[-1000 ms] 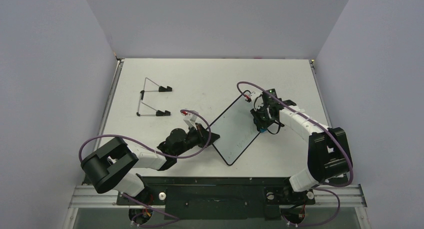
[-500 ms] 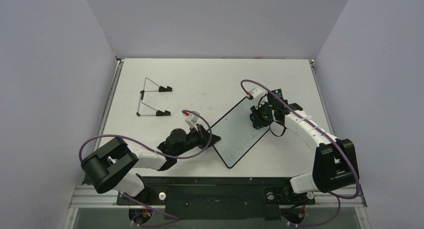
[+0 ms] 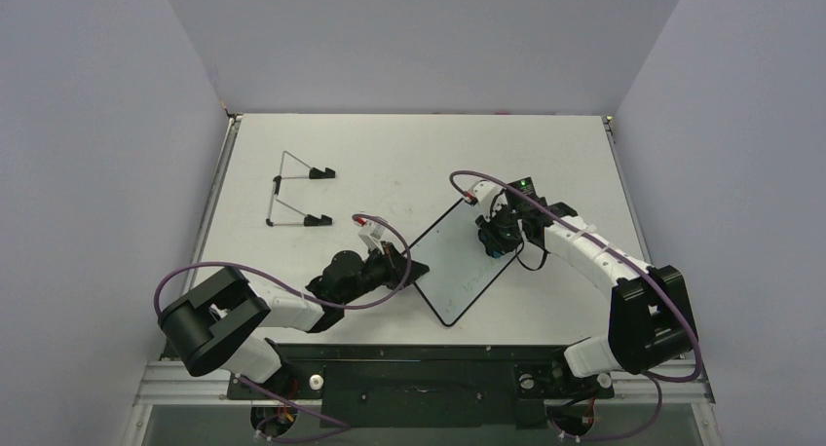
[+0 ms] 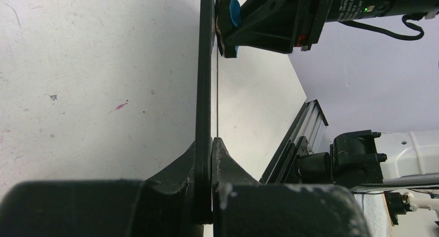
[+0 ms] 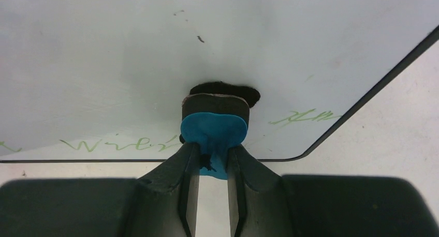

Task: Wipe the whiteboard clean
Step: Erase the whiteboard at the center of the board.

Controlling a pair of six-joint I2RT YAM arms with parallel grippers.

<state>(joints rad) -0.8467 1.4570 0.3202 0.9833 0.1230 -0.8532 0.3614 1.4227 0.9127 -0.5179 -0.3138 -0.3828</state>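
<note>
**A:** Where is it held?

**B:** Nearest us, the left gripper (image 3: 404, 271) is pinched tight on the whiteboard (image 3: 450, 271), on the rim at its 9 o'clock corner. The board sits just 5 o'clock of the table's centre.

**A:** How will it handle?

**B:** Thin, stiff and light, I'd judge. The face is glossy and slippery, so grip the rim only. Towards 1 o'clock, the right gripper (image 3: 495, 243) is clamped on the blue eraser (image 5: 214, 127), pressed to the face beside green writing (image 5: 119, 143).

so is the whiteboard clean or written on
Not clean: green handwriting shows on the glossy white black-rimmed board beside the blue eraser block.
</note>
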